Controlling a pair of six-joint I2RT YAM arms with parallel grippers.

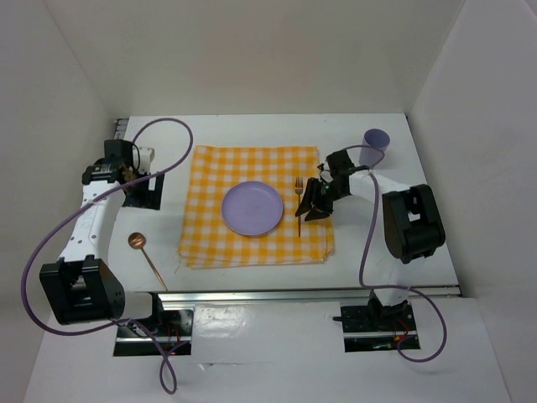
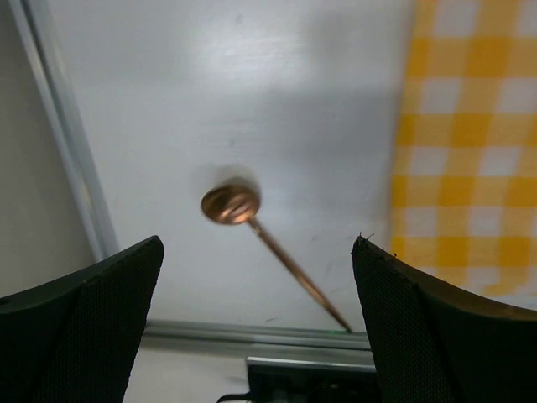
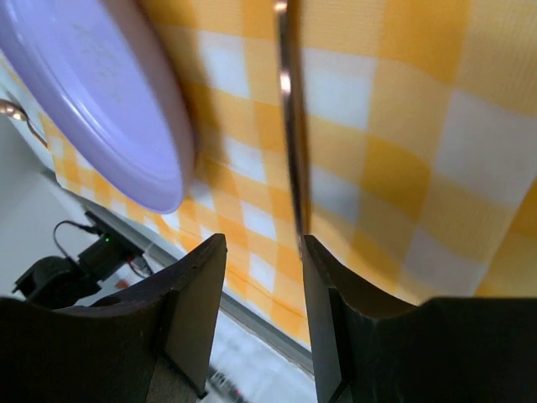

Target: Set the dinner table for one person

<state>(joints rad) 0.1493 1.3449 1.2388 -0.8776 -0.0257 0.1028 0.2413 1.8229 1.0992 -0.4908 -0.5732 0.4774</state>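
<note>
The dinner table (image 1: 252, 134) is a large, flat, white rectangular top, lying level and closed in by white walls (image 1: 252, 50) at 9, 12 and 3 o'clock. A metal rail (image 1: 277, 294) runs along its 6 o'clock edge, and a second rail (image 2: 71, 159) along the 9 o'clock side. The far edge is too pale to judge, though it is perhaps railed too. A checked cloth (image 1: 210, 168) covers its middle, bearing a lilac plate (image 1: 252, 208) and a fork (image 1: 299, 201). On bare white, a copper spoon (image 1: 144, 250) lies at 8 o'clock and a lilac cup (image 1: 375, 141) stands at 2 o'clock.
</note>
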